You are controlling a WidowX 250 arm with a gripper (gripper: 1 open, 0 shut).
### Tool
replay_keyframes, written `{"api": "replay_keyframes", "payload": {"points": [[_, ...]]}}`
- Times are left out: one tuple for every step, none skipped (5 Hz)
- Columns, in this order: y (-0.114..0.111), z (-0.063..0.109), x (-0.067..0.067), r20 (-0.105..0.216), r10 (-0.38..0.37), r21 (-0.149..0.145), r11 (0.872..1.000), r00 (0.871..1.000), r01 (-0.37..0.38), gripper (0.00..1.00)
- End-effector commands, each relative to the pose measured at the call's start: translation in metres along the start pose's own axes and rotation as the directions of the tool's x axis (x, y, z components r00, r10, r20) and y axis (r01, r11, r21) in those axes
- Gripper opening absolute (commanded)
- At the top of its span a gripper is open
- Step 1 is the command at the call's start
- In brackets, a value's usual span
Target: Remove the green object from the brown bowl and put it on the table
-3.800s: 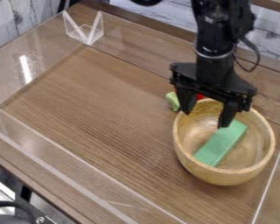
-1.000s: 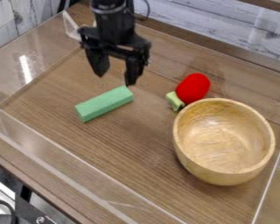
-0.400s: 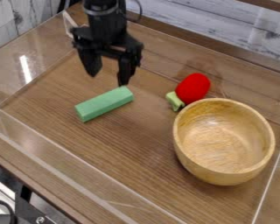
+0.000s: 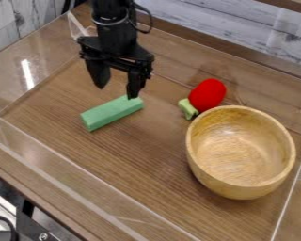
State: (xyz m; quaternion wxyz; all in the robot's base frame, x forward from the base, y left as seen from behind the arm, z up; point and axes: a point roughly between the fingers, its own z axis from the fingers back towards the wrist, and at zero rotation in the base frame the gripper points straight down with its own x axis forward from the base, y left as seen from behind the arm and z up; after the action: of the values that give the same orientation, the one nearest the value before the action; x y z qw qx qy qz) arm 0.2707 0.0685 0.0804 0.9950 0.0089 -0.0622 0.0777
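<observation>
Hovering over green object, gripper points down, jaws spread wide, nothing held. Green object lies flat on table, toward middle, left of brown bowl, well apart from it; bowl empty near right edge. We judge task as good as done. Block looks light, stiff, smooth-sided, maybe bit slippery; we'd pinch across short width at mid-length. Red round object sits just beside bowl rim.

You have bare worktop left of and in front of the green block. On the right, the red round object and wooden bowl crowd the passage. Clear plastic walls bound the edges.
</observation>
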Motion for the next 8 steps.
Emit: {"api": "replay_keyframes", "payload": {"points": [[-0.003,0.004,0.006,0.026,-0.03,0.005,1.0,0.999,0.03,1.0],[0.007,-0.001,0.009,0.018,-0.059,0.004,0.998,0.998,0.059,1.0],[0.016,-0.004,0.011,0.011,-0.084,0.001,0.996,0.996,0.084,1.0],[0.013,-0.017,0.005,0.001,-0.074,0.001,0.997,0.997,0.074,1.0],[0.009,-0.033,-0.001,-0.011,-0.063,0.0,0.998,0.998,0.063,1.0],[0.005,-0.035,-0.001,-0.017,-0.032,-0.001,0.999,0.999,0.032,1.0],[0.002,-0.031,0.0,-0.022,-0.004,-0.002,1.0,1.0,0.004,1.0],[-0.011,-0.029,0.004,-0.025,-0.026,-0.009,1.0,0.999,0.025,1.0]]}}
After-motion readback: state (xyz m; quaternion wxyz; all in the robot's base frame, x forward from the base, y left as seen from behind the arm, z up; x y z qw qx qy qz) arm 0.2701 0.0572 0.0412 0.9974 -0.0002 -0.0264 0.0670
